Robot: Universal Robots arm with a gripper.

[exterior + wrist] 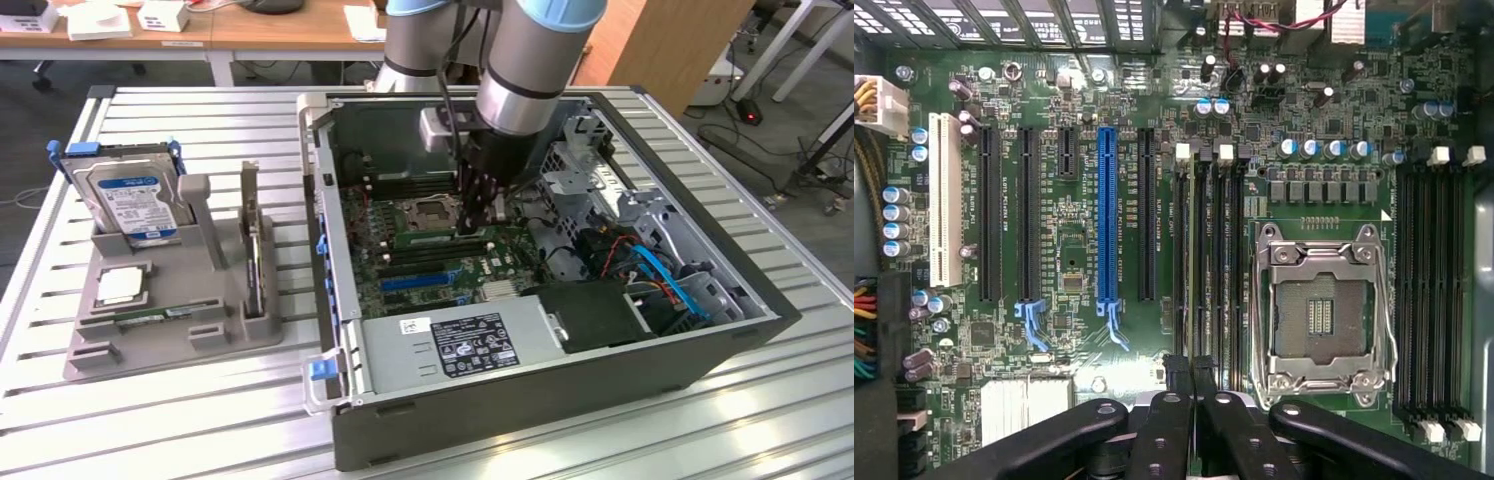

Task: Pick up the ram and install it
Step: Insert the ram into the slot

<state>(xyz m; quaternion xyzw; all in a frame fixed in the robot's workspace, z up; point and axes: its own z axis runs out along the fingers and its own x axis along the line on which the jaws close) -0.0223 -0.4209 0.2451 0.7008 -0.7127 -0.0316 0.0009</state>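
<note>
Tool [1189, 368] closed, low over memory slots [1219, 250] — contact hidden.

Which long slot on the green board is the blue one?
The blue slot on the motherboard: it has black slots on either side, and the white slot sits at the end of that row.

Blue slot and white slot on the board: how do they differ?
The blue slot is narrow and ends in a pale blue latch; the white slot is wider and shows no latch. The blue slot lies between black slots, the white slot near the edge of the board. Both are long, empty and parallel.
</note>
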